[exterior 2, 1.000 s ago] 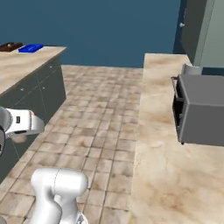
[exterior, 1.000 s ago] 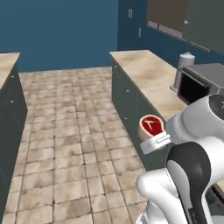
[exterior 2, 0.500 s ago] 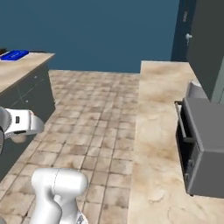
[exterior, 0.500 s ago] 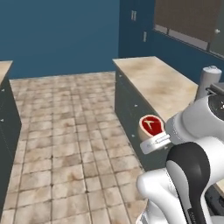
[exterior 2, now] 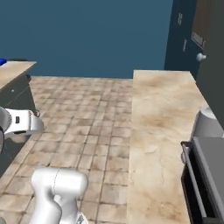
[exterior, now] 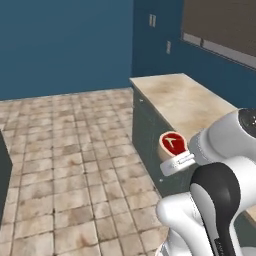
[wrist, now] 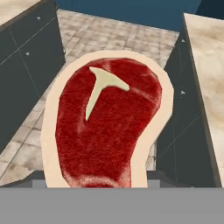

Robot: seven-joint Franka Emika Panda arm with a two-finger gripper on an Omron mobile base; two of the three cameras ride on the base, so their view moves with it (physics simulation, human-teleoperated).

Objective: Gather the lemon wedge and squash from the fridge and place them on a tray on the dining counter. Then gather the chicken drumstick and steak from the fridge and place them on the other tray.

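Hand view: steak (wrist: 107, 127), raw red with a pale fat rim and a T-shaped bone, stands up directly ahead of my tool and hides its finger tips; my tool appears to hold it, jaws fairly wide. Left base view: steak (exterior: 172, 144) sits at the end of my arm, above the tiled floor (exterior: 75, 165), just beside the dark cabinet front under the beige tabletop (exterior: 192, 102). Right base view: a grey appliance (exterior 2: 210, 175) rests on that tabletop (exterior 2: 157, 127).
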